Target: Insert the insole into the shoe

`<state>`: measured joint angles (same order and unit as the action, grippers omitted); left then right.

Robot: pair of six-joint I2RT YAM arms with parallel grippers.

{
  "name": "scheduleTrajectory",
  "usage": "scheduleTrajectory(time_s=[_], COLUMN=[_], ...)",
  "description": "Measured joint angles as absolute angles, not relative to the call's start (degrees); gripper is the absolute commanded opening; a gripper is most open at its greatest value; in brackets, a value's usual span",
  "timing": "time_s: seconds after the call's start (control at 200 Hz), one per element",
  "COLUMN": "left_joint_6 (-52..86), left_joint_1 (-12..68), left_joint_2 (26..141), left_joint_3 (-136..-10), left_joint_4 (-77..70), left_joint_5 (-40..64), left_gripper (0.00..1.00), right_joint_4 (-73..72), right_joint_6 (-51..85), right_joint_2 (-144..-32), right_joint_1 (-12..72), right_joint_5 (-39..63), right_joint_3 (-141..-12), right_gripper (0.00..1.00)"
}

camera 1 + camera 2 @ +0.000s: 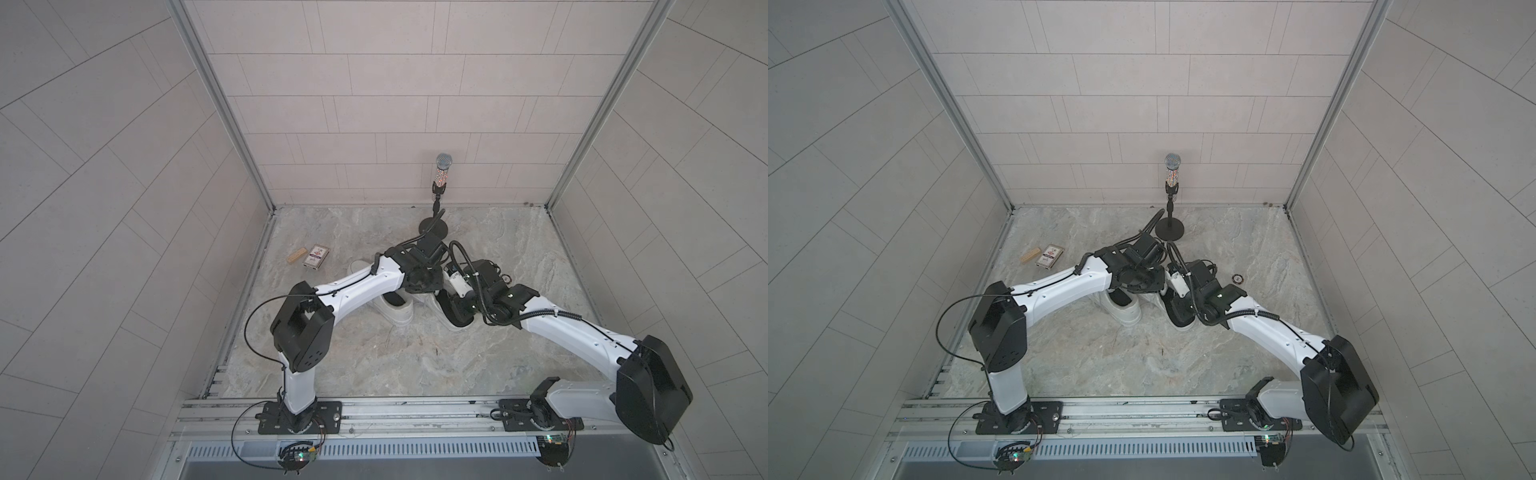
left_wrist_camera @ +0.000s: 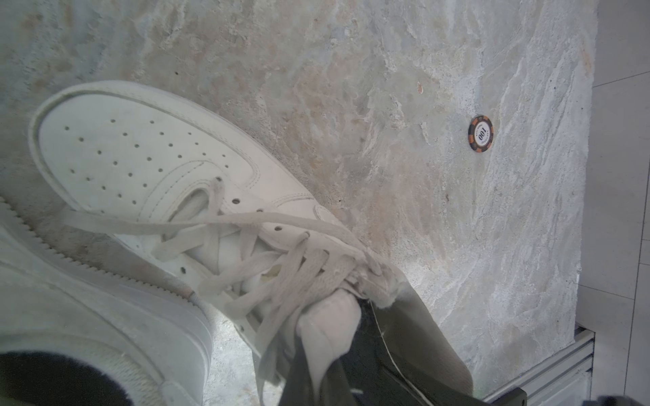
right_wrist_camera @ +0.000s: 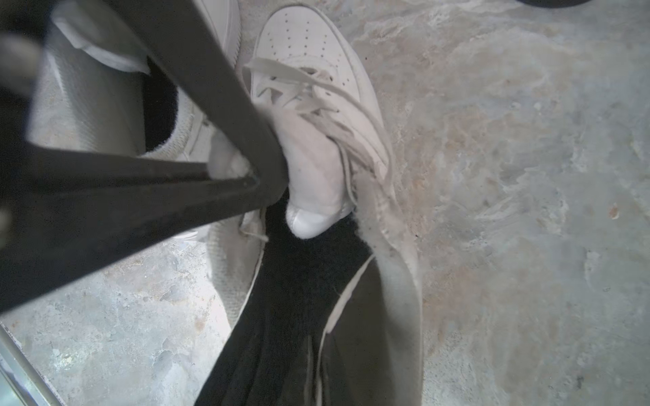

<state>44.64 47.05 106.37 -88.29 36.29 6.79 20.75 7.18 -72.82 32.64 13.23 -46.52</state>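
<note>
Right wrist view gives us the white shoe (image 3: 306,45) on the marble surface (image 3: 510,158). We see the left gripper (image 3: 258,182) with its jaws closed on the tongue (image 3: 313,168). The black insole (image 3: 302,281) lies partly inside the shoe, its front tucked under the tongue and its rear over the heel opening. At that rear end, the right gripper (image 1: 456,306) has its jaws closed; we cannot tell whether they pinch it. A second white shoe (image 1: 395,313) lies just beside.

Microphone (image 1: 443,170) on stand (image 1: 433,227) by back wall (image 1: 395,124); card box (image 1: 314,257) beside wooden block (image 1: 297,255); poker chip (image 2: 480,133) apart.
</note>
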Motion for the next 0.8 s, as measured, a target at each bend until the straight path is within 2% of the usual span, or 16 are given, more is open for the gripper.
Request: scheduleTrajectory(time_s=[0.065,0.245,0.355,0.64,0.801], left_joint_6=[44.82,45.52,45.87,46.3,46.3], left_joint_1=[47.05,47.05,47.05,47.05,47.0], left_joint_2=[106.37,106.28,105.91,104.33,104.29], left_joint_3=[-88.23,-87.61,-86.59,-84.4,-84.29], left_joint_4=[36.23,35.55,33.89,32.12,31.99], left_joint_5=[7.27,7.38,7.62,7.81,7.42], left_gripper=[0.0,0.0,0.0,0.0,0.0], right_joint_4=[21.34,24.47,24.29,21.63,19.68], right_joint_6=[6.46,6.83,8.51,10.22,9.96], right_joint_2=[-72.44,-75.59,-78.08,-82.24,-81.01], right_joint_1=[32.64,32.71,32.86,32.95,32.95], right_joint_5=[13.13,11.07,9.91,8.49,9.61], right_joint_3=[-46.46,-49.28,-50.13,-51.18,-50.06], right_gripper=[0.06,0.19,0.21,0.0,0.0])
